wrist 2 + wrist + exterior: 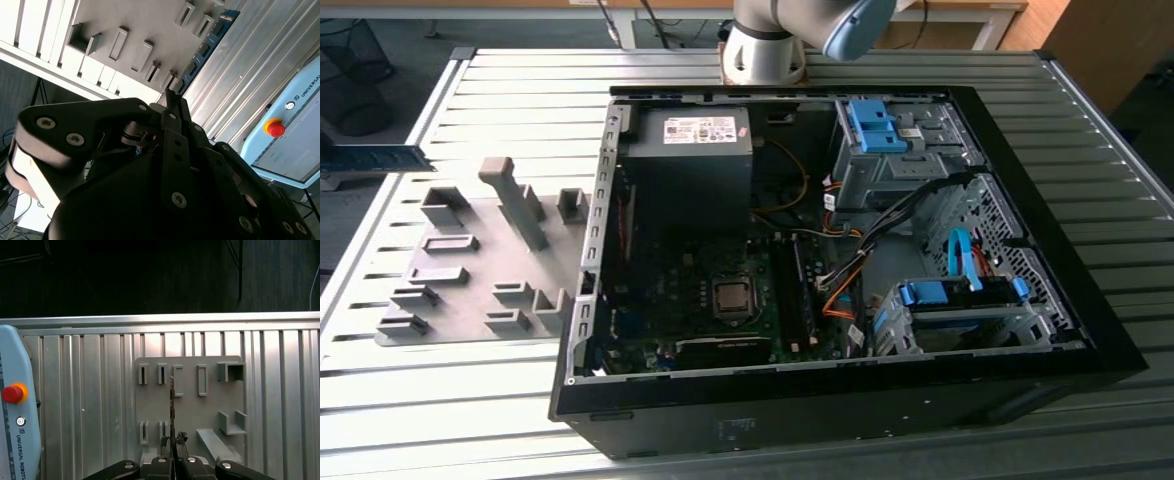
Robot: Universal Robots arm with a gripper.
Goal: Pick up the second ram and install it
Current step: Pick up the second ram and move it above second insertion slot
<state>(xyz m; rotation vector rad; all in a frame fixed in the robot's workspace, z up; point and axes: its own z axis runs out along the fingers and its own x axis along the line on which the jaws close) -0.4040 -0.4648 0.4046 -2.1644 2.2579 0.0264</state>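
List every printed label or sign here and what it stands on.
White label on the power supply: too small to read.
Lettering on the teach pendant: a maker's name, beside a red button.
Chips on the second ram, held by the gripper: nothing readable.

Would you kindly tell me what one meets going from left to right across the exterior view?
blue-green circuit-board ram stick → grey plastic fixture plate with raised blocks → open black computer case
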